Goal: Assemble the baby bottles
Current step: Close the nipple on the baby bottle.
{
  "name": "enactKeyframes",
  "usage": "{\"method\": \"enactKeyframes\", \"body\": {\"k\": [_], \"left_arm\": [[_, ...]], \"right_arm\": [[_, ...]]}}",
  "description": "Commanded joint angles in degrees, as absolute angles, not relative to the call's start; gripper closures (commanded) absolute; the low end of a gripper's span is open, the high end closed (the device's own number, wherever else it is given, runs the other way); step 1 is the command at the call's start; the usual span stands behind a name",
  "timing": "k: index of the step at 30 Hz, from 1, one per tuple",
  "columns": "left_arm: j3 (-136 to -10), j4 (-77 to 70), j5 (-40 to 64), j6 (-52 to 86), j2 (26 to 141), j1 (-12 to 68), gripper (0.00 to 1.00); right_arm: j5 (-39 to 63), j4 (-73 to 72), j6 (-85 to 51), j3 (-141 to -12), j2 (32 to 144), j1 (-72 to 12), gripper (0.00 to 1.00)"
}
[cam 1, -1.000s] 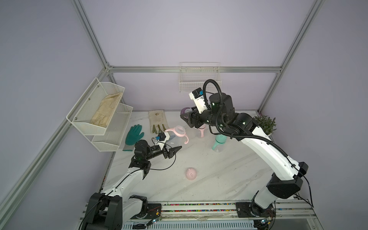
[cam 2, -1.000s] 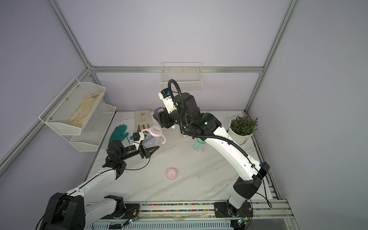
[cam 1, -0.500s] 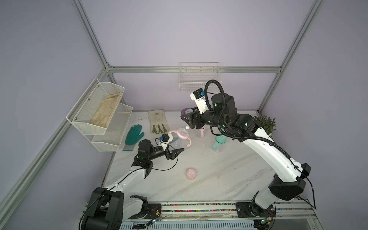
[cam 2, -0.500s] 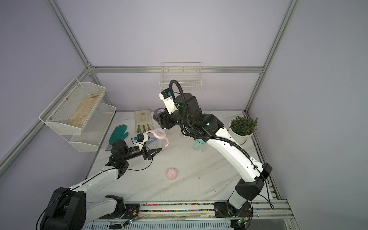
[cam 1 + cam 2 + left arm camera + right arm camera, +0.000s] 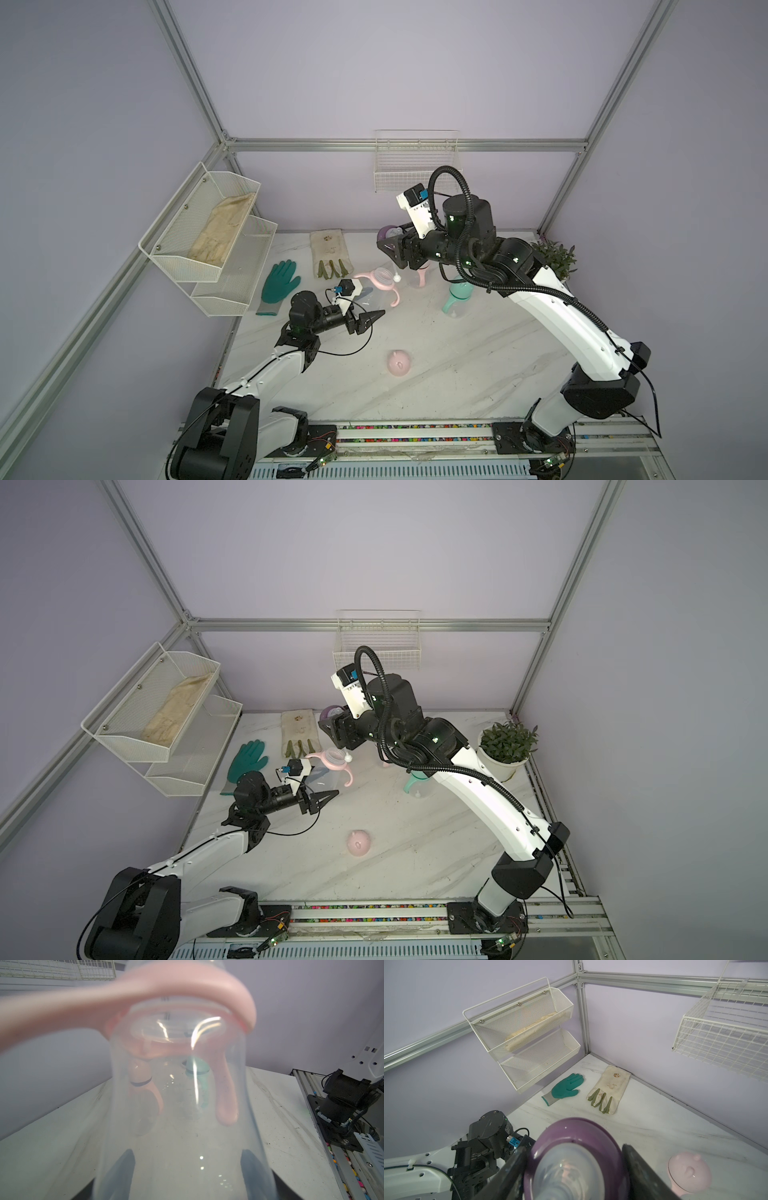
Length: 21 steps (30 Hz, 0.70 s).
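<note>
Showing the collar-fitting step of bottle assembly, read in a top view with 12 o'clock at the back wall. The left gripper (image 5: 371,316) is closed on the lower body of a clear pink-handled bottle (image 5: 375,283), at about 10 o'clock of the marble table (image 5: 478,374). Its wrist view shows the jaws on either side of the body. The open mouth, ringed by the handle piece, is turned up and away. This tilt appears meant to present the mouth to the other arm.

The right gripper (image 5: 390,245) is at 12 o'clock of the bottle and apart from it. It clamps a purple collar (image 5: 566,1136) carrying a clear nipple (image 5: 562,1178), with the jaws spread only to the collar's width. Seating and turning the collar on the mouth is judged the next move, and squaring the threads is the likely difficulty.

A pink dome cap (image 5: 400,363) lies at 5 o'clock of the left gripper, probably reserved for last. A mint bottle (image 5: 457,293) stands at 3 o'clock of the held bottle. A second pink bottle (image 5: 419,276) is half hidden behind the right gripper.
</note>
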<state>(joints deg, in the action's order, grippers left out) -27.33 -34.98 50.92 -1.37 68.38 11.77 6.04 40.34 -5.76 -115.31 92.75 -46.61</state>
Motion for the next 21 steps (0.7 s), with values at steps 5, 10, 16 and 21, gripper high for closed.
{"method": "enactKeyframes", "body": {"k": [5, 10, 16, 21], "left_arm": [[-30.4, -36.8, 51.7, -2.1, 68.4, 12.5, 1.0], [-30.5, -36.7, 51.4, -2.3, 68.4, 12.5, 1.0], [-31.3, -37.6, 51.3, -1.5, 67.3, 13.3, 1.0], [-32.0, -40.3, 48.5, -0.9, 65.9, 16.1, 1.0]], "right_arm": [[8.3, 37.5, -6.2, -115.1, 91.0, -46.8, 0.58], [9.6, 37.2, -6.6, -115.1, 91.1, -46.7, 0.58], [12.6, 36.5, -8.0, -110.5, 91.5, -46.2, 0.58], [19.5, 36.6, -11.6, -106.1, 91.0, -43.1, 0.58]]}}
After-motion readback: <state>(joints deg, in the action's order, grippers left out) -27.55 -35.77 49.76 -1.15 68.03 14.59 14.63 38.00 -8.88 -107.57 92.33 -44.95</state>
